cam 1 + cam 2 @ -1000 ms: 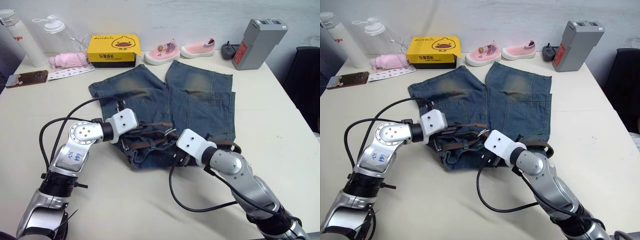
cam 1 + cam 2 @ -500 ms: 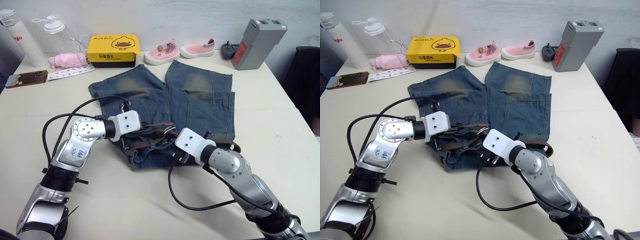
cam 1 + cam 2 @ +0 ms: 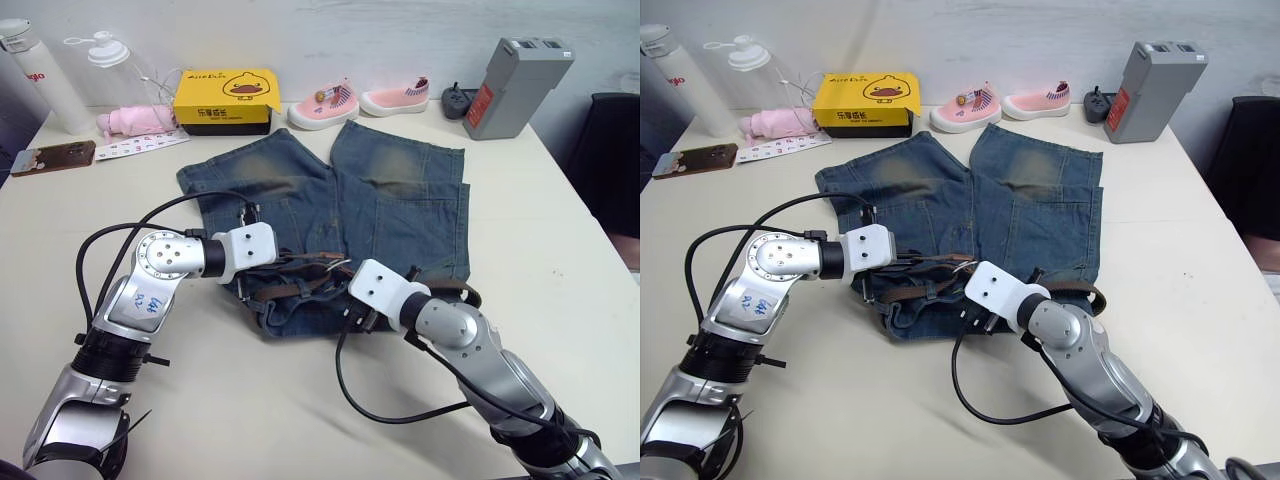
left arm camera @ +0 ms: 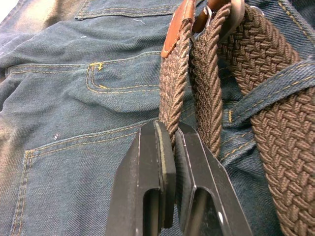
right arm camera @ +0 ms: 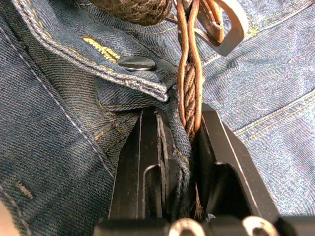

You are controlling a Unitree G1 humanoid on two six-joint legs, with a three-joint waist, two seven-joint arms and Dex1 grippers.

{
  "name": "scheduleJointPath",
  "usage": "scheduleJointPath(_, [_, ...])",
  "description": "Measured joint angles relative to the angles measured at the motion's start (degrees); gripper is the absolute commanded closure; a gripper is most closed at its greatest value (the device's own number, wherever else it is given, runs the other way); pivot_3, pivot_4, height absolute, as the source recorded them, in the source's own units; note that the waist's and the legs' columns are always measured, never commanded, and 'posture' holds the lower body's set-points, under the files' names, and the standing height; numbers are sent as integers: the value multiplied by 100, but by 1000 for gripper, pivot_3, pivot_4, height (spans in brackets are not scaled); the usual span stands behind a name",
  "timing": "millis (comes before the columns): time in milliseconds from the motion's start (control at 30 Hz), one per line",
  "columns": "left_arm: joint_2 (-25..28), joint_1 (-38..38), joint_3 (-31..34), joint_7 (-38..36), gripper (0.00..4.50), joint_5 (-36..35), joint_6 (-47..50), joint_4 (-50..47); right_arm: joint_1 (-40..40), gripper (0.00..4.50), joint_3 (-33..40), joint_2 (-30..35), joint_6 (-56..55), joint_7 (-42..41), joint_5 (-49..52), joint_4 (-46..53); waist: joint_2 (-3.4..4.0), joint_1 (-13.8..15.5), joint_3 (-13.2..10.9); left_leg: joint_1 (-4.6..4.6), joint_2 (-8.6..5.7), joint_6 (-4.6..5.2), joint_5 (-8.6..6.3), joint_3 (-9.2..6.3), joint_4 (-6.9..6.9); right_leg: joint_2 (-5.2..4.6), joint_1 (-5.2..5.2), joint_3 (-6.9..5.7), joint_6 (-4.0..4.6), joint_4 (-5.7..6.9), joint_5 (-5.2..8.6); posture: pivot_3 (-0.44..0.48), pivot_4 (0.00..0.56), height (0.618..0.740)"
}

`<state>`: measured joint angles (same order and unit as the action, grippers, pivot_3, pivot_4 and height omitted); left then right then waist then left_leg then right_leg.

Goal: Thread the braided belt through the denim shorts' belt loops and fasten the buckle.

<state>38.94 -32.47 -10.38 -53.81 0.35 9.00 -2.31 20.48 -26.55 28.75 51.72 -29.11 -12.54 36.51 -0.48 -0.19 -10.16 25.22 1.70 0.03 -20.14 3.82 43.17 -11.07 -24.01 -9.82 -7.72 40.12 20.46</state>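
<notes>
The denim shorts (image 3: 340, 215) lie flat on the desk (image 3: 560, 250). The braided belt (image 4: 172, 98) runs along the waistband, across between both arms. The left gripper (image 4: 170, 147) has its jaws closed on one strap end; the right gripper (image 5: 184, 142) pinches the other end with denim, the buckle (image 5: 229, 27) just ahead.

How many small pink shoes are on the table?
2. Both stand at the table's far edge beyond the denim shorts: one pink shoe beside the yellow box, the other between it and the grey case.
</notes>
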Motion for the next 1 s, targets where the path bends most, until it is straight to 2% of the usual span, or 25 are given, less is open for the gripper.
scheduleJointPath(1000, [203, 171, 37, -128, 4500, -90, 535, -510, 58, 4342, -5, -7, -17, -6, 14, -69, 0, -1, 0, 1, 0, 0, 0, 1, 20, -2, -11, 14, 2, 34, 1, 0, 150, 658])
